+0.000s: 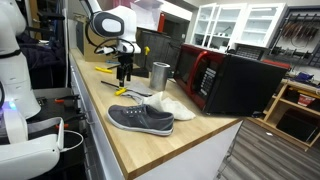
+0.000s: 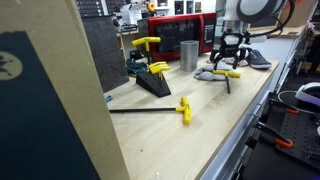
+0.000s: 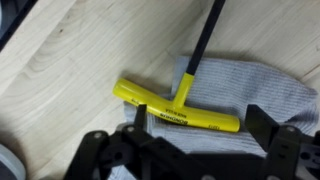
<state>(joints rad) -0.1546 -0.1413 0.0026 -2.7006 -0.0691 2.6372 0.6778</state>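
Note:
My gripper (image 3: 200, 140) is open, its two black fingers on either side of a yellow T-handle hex key (image 3: 175, 108). The key lies on a grey cloth (image 3: 255, 85) on the wooden counter, its black shaft (image 3: 205, 40) pointing away. In both exterior views the gripper (image 1: 124, 72) (image 2: 228, 56) hangs straight down just above the key (image 2: 226, 72) and cloth (image 2: 212, 76). The fingers do not touch the cloth.
A metal cup (image 1: 160, 74) (image 2: 189, 55) and a red-and-black microwave (image 1: 225, 80) stand behind. A grey shoe (image 1: 140, 118) lies near the counter edge. A second yellow T-handle key (image 2: 183, 108) and a rack of keys (image 2: 150, 75) sit further along the counter.

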